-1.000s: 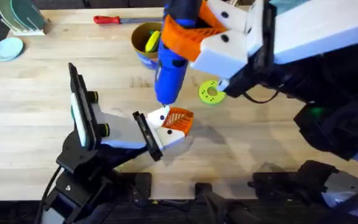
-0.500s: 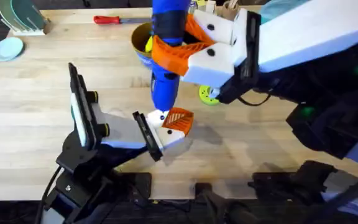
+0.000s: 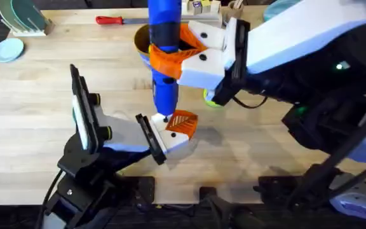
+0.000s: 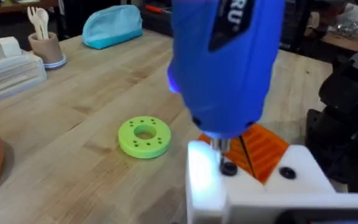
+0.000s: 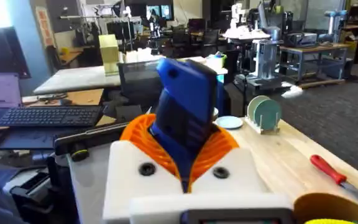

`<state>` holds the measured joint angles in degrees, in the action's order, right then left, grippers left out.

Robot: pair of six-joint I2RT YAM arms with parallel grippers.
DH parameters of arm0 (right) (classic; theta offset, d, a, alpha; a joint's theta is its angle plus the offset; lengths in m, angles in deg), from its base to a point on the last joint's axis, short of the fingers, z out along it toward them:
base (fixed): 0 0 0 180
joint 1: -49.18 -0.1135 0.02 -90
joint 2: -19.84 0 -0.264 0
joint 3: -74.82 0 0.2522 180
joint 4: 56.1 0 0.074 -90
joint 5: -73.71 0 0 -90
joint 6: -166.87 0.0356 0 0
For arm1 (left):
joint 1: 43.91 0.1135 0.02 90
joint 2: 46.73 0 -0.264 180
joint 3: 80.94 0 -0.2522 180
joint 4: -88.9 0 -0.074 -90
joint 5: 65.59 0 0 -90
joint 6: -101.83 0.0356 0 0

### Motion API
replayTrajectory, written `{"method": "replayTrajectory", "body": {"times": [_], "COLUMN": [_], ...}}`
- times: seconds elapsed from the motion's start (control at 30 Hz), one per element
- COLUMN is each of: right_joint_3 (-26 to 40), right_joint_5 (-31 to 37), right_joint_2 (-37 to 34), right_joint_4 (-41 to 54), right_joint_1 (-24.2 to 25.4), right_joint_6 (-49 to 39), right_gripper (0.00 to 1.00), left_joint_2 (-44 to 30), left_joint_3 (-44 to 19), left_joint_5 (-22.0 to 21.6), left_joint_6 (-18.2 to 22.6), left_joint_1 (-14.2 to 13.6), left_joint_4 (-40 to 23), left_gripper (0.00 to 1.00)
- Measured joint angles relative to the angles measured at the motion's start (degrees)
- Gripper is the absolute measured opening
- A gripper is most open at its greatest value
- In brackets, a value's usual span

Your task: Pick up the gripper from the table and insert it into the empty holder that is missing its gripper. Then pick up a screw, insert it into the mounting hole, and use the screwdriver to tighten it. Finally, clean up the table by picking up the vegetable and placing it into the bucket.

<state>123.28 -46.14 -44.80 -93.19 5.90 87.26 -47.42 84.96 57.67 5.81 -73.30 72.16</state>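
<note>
The right claw point(image 3: 170, 54) is clenched around the blue screwdriver point(image 3: 164, 60), holding it upright with its thin metal tip pressed down onto a dark screw point(image 4: 228, 168) in the cream-white holder point(image 3: 170, 137). The orange ridged gripper point(image 3: 183, 121) already sits in the holder, right beside the screwdriver tip. The holder is part of the left arm point(image 3: 154, 138), which steadies it just above the wooden desk point(image 3: 37, 133).

Taking the holder as the landmark: a green disc point(image 4: 144, 136) lies on the desk just beyond it, and the tan-orange bucket point(image 3: 143, 39) stands farther beyond, partly hidden by the screwdriver. Something yellow shows at its rim, but whether that is the vegetable cannot be told. A red-handled screwdriver point(image 3: 110, 20) lies at the far edge of the desk.

By the look of it, the insertion is done, the screw is placed, and tightening is under way; the clean-up remains unconfirmed.
</note>
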Motion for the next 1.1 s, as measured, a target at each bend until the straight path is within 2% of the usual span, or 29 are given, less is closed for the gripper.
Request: {"method": "replayTrajectory", "body": {"times": [0.4,1.1], "right_joint_3": [0.0,0.0], "right_joint_5": [0.0,0.0], "right_joint_2": [0.0,0.0], "right_joint_4": [-3.1,0.6], "right_joint_1": [0.0,0.0], "right_joint_6": [1.2,1.4], "right_gripper": [0.018,0.018], "left_joint_2": [0.0,0.0], "left_joint_3": [0.0,0.0], "left_joint_5": [0.0,0.0], "left_joint_6": [0.0,0.0], "left_joint_1": [0.0,0.0], "left_joint_4": [0.0,0.0], "left_gripper": [0.005,0.005]}}
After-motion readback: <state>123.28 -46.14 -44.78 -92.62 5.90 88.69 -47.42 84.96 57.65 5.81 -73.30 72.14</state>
